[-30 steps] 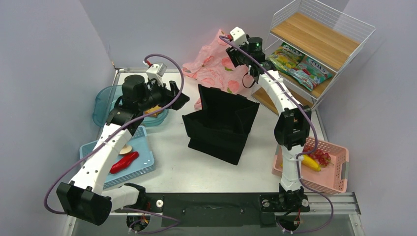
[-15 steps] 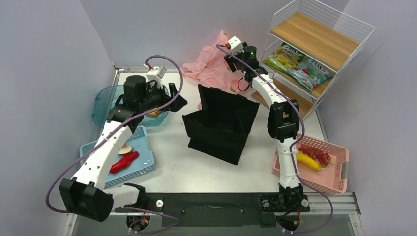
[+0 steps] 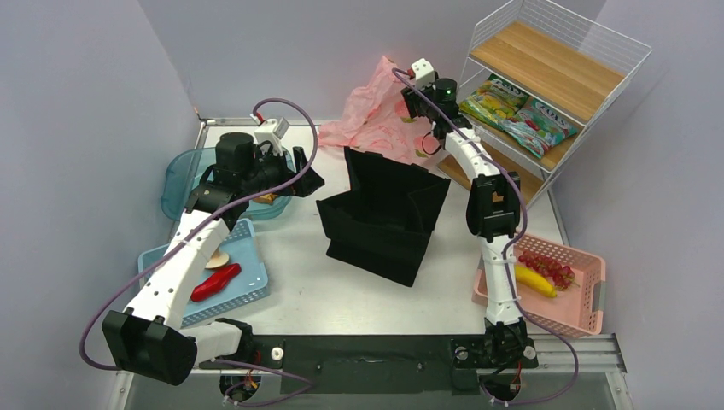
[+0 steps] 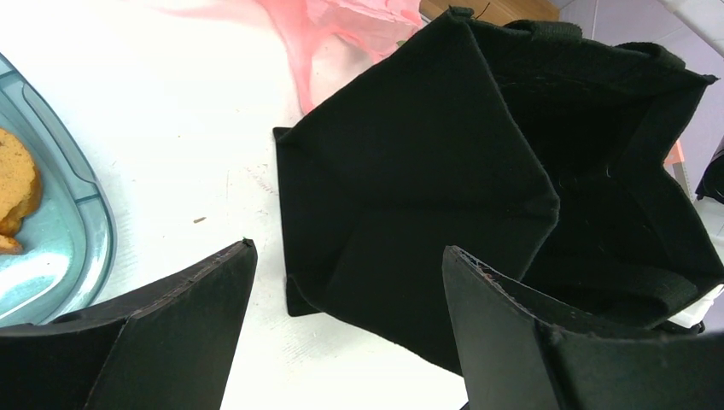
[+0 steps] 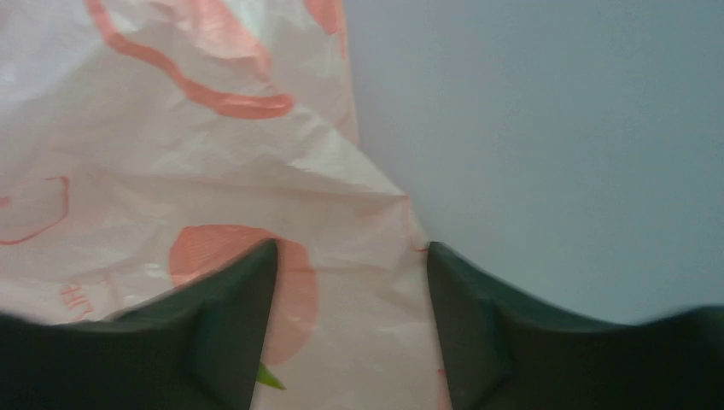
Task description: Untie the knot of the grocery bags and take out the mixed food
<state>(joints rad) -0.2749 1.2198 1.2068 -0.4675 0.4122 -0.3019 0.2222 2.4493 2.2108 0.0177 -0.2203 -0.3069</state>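
Crinkly, translucent pink bag [image 3: 374, 120] — stiff, boxy black tote [image 3: 384, 218].

Crinkly plastic bag [image 3: 376, 120] — matt cloth tote [image 3: 384, 222]

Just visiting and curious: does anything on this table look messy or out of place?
Yes. The black fabric tote in the middle sags crookedly, one wall folded inward. Behind it the pink grocery bag lies crumpled, one corner sticking up beside the right gripper. Nothing looks spilled.

The black tote [image 3: 382, 224] stands mid-table, right of the left gripper [image 4: 347, 248] and in front of the pink bag [image 3: 376, 115]. Open tabletop [image 3: 324, 295] lies in front of the tote; the wire rack [image 3: 546, 85] crowds the far right corner.
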